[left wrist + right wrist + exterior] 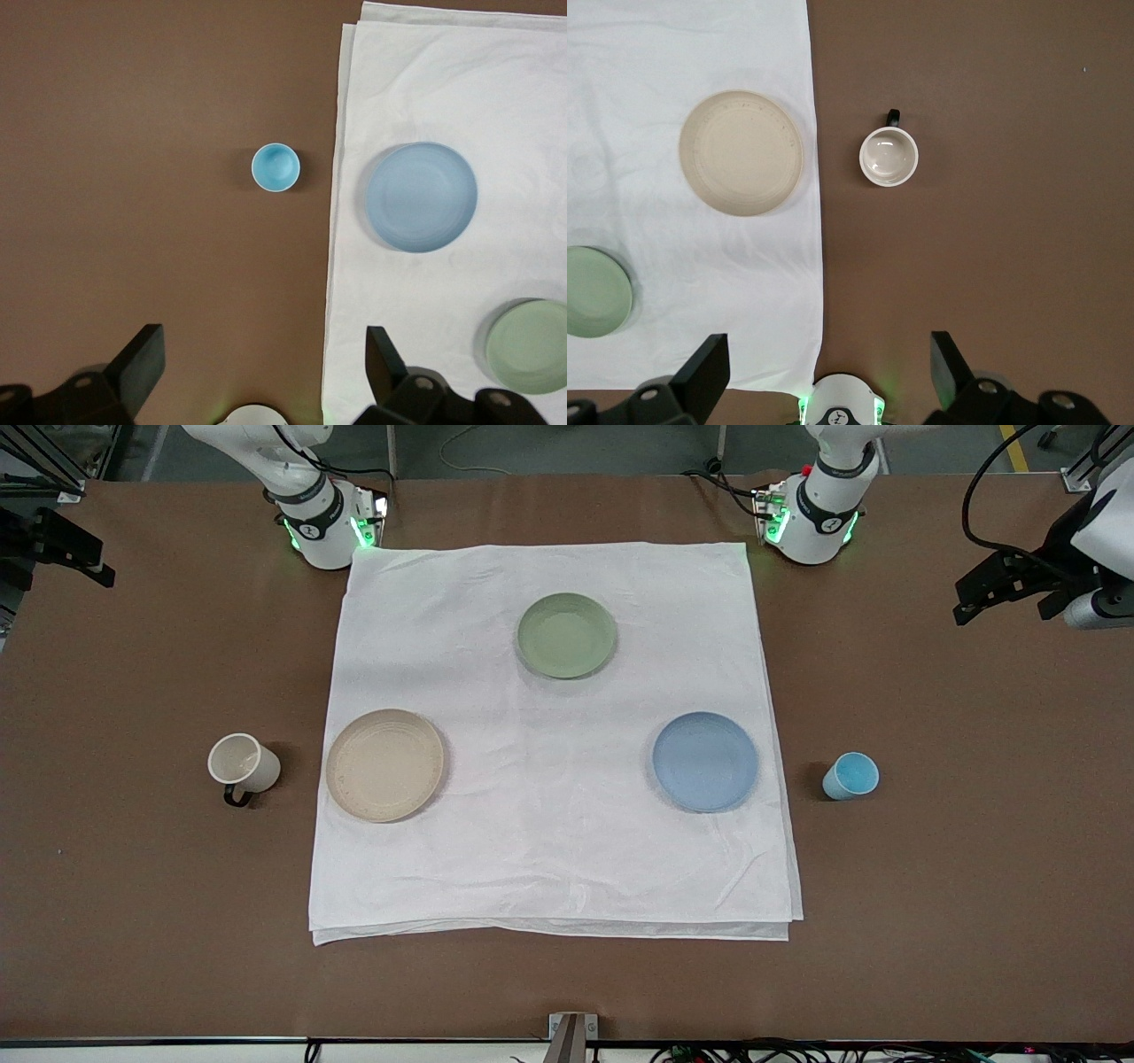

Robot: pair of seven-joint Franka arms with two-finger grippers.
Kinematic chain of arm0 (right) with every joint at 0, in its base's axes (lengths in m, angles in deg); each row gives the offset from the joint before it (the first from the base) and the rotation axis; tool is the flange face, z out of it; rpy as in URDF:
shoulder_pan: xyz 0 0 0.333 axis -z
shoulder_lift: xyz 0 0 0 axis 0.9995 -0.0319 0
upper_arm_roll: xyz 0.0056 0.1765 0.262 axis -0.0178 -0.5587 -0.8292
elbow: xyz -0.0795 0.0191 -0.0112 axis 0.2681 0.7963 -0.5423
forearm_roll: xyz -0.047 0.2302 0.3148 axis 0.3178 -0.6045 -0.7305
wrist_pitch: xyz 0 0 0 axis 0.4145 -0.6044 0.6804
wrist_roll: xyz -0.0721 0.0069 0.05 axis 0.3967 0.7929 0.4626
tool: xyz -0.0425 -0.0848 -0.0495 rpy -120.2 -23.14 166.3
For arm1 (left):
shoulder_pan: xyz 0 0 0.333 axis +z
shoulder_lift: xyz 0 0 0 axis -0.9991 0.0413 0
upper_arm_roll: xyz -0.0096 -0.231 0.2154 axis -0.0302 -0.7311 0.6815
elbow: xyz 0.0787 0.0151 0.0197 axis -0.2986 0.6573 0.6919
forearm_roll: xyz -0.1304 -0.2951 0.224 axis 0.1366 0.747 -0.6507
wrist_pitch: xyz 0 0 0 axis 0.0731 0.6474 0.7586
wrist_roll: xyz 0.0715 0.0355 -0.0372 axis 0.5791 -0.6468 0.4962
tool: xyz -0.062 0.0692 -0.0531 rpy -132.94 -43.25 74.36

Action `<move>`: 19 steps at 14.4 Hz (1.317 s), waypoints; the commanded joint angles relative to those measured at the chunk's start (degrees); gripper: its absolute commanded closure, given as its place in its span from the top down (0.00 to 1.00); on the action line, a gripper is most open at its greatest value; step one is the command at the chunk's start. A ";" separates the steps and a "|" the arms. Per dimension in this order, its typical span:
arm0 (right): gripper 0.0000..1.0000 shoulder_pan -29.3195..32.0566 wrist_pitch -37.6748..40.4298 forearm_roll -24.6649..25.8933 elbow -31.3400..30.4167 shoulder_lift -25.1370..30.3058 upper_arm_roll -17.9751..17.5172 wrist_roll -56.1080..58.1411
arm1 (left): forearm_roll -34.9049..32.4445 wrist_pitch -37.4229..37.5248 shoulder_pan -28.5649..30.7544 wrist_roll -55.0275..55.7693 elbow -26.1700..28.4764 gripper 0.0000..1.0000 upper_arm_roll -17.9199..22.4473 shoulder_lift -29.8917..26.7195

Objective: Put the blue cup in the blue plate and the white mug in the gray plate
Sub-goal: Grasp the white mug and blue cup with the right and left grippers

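The blue cup stands upright on the bare brown table toward the left arm's end, beside the blue plate, which lies on the white cloth. The white mug stands upright on the table toward the right arm's end, beside the gray plate on the cloth. My left gripper is open and empty, high above the table, with the blue cup and blue plate far below. My right gripper is open and empty, high above the white mug and gray plate.
A pale green plate lies on the white cloth, farther from the front camera than the other two plates. The cloth covers the middle of the brown table. The arm bases stand at the cloth's corners farthest from the camera.
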 commanded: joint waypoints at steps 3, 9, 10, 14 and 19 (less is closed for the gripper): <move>1.00 0.79 -0.81 -2.00 -2.15 1.91 -0.48 -1.01 | 0.00 0.92 0.35 -2.55 -0.35 1.00 0.32 1.64; 1.00 1.23 -6.82 0.45 -0.22 -9.37 -0.57 -1.37 | -2.20 -5.21 0.26 -2.84 1.99 1.00 0.85 9.56; 1.00 1.92 -12.70 0.45 -0.13 -15.26 -0.48 -0.84 | -2.72 -8.98 0.35 -2.83 5.06 1.00 0.85 9.47; 1.00 4.30 -29.25 0.45 -1.18 -27.85 -0.39 -1.01 | -3.61 -29.26 3.16 -2.74 21.05 1.00 0.77 9.12; 0.99 5.71 -48.66 -0.42 -10.73 -35.09 -0.39 -1.72 | -3.61 -51.08 5.87 -2.74 34.96 1.00 0.77 12.18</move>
